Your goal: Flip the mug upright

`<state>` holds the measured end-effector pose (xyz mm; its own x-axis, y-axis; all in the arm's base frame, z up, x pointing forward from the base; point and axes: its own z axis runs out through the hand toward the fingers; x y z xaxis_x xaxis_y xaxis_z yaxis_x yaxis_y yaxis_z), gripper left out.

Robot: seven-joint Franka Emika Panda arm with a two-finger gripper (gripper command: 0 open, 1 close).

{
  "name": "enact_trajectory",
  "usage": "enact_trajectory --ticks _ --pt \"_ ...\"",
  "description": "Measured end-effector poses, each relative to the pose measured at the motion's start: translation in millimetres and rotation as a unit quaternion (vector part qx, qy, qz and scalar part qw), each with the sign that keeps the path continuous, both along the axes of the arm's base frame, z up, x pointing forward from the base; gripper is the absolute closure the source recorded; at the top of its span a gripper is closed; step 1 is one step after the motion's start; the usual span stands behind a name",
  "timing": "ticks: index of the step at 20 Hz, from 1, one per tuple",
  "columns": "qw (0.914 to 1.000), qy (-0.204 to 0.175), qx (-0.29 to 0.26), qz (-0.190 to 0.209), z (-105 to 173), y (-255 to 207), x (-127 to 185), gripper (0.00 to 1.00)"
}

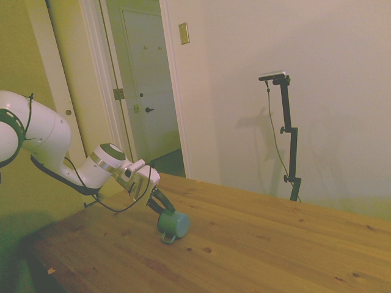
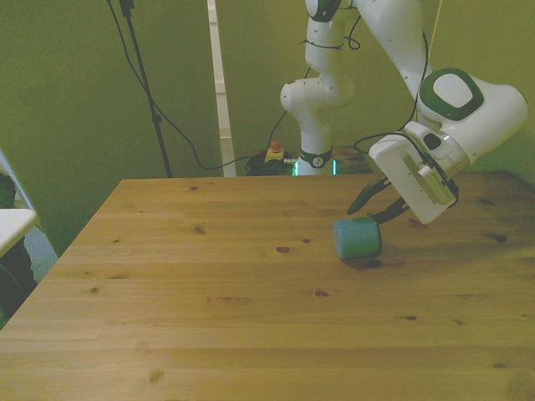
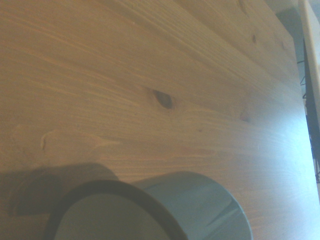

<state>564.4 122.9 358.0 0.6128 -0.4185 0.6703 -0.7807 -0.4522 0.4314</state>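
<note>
Side view: gripper (image 1: pixel 161 208) gripping tilted mug (image 1: pixel 173 224).

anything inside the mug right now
The wrist view looks past the dark rim into the mug: only a plain pale interior shows, with nothing in it. The bottom is cut off by the frame. The claw is at the rim.

— Where's the mug (image 1: pixel 174 224)?
— At the tip of the hand (image 1: pixel 162 207), on its side, handle down toward the bench (image 1: pixel 256 244).
— Gripped?
— The dark fingers (image 1: pixel 160 201) seem to close on its rim, though it's small and dim.
</note>
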Motion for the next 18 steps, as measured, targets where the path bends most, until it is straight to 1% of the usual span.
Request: enact_trajectory --ticks 3,7,9,11,14,18 --pt "1.0000 0.005 -0.002 -0.006 -6.4 -6.1 1.4 1.00" --pt "0.9999 0.001 -0.003 -0.015 -1.9 -16.1 3.7 1.00" --pt "0.9999 0.003 -0.002 -0.015 -5.6 -17.7 3.5 1.00" --pt "0.9999 -0.001 -0.001 -0.016 -3.1 -17.4 3.3 1.00" --pt "0.9998 -0.012 0.002 -0.017 8.2 -18.0 0.6 1.00" --pt "0.9987 -0.043 0.022 -0.013 39.3 -18.6 -3.0 1.00"
